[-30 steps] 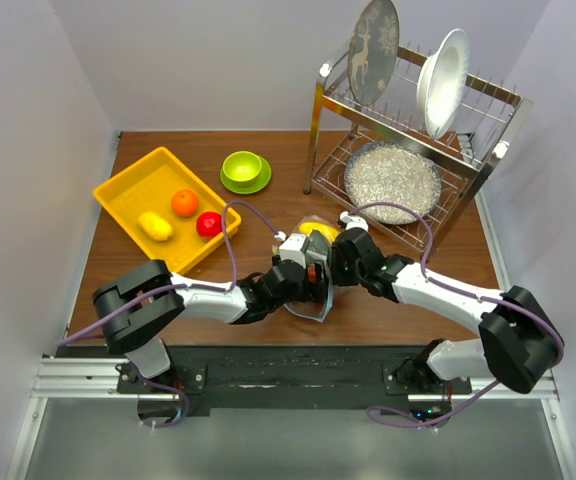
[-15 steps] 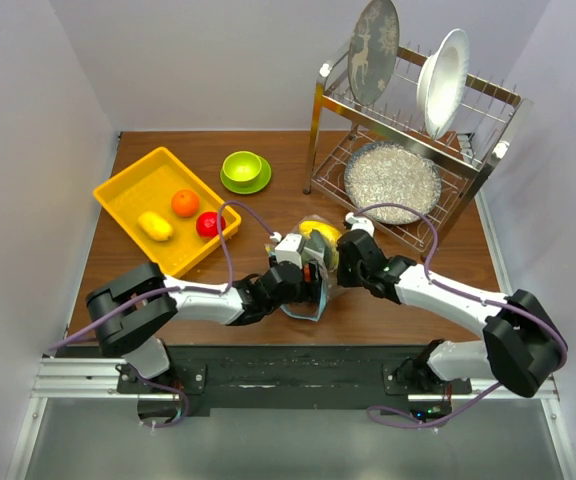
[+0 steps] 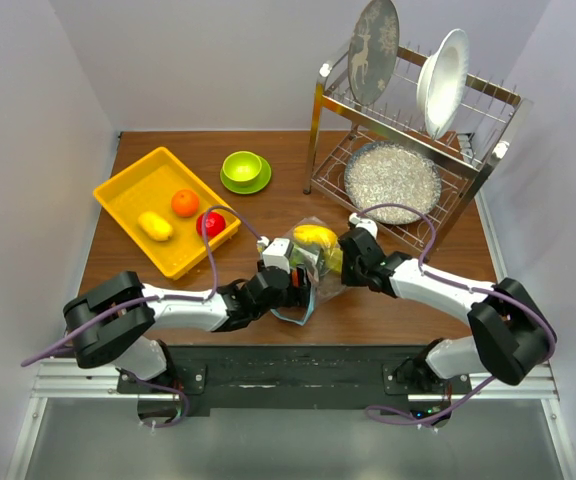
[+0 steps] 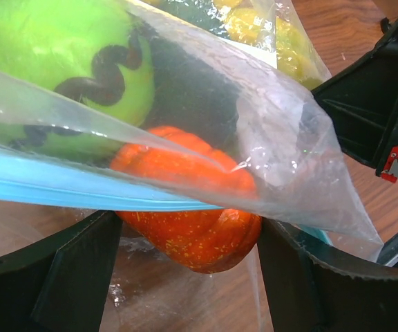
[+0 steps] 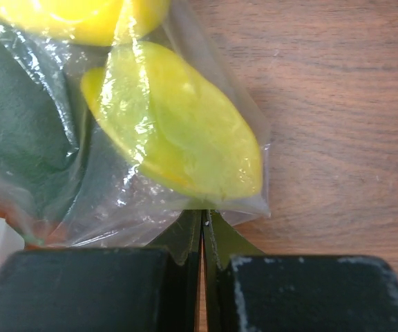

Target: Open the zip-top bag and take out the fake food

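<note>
The bag (image 3: pixel 313 262) sits mid-table between the two arms, lifted a little at its right side. The right gripper (image 5: pixel 202 221) is shut tight, with a fold of the bag's clear edge pinched between its fingers, just under a yellow piece (image 5: pixel 178 131). The bag's mouth faces the other way, towards the left gripper (image 4: pixel 188 225), so that arm is the nearer one to the fake food. Its jaws stand wide around an orange piece (image 4: pixel 192 207) at the mouth. A finger touches each side of the piece, so I'd call it gripped. The teal zip strip (image 4: pixel 81 190) runs across the front of the piece, crosswise to the way out. A green piece (image 4: pixel 61 55) lies deeper in the bag, behind and above the orange one. To my eye the pull must go straight back, away from the right gripper, and the strip may snag.
</note>
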Robot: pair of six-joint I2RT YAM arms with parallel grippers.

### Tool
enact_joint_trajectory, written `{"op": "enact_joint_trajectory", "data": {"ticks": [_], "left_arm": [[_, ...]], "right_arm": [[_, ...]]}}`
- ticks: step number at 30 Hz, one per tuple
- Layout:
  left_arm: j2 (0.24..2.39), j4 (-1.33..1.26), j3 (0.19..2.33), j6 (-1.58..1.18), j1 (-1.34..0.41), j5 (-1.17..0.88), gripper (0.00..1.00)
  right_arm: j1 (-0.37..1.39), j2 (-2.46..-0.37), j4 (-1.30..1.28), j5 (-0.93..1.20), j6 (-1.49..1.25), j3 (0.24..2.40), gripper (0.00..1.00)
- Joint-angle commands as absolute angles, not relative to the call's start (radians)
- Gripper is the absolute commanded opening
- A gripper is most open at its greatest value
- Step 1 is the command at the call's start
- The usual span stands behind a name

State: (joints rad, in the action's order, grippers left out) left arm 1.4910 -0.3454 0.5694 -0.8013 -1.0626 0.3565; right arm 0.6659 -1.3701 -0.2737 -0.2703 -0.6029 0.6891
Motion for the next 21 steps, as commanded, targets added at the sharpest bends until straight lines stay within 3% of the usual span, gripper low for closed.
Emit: {"op": "enact_joint_trajectory", "data": {"ticks": [1, 12, 21], "left_arm": [[1.474, -0.351, 0.566, -0.793, -1.062, 0.379, 0.77], [1.448, -0.325, 0.592, -0.776, -1.062, 0.400, 0.94], [1.416, -0.324, 0.597, -0.781, -1.062, 0.420, 0.96]], "right_arm": [[0.658, -1.370, -0.250, -0.270, -0.603, 0.723, 0.00], [0.649, -1.365, -0.264, -0.285, -0.581, 0.712, 0.00], [0.643, -1.364, -0.264, -0.285, -0.574, 0.709, 0.00]]}}
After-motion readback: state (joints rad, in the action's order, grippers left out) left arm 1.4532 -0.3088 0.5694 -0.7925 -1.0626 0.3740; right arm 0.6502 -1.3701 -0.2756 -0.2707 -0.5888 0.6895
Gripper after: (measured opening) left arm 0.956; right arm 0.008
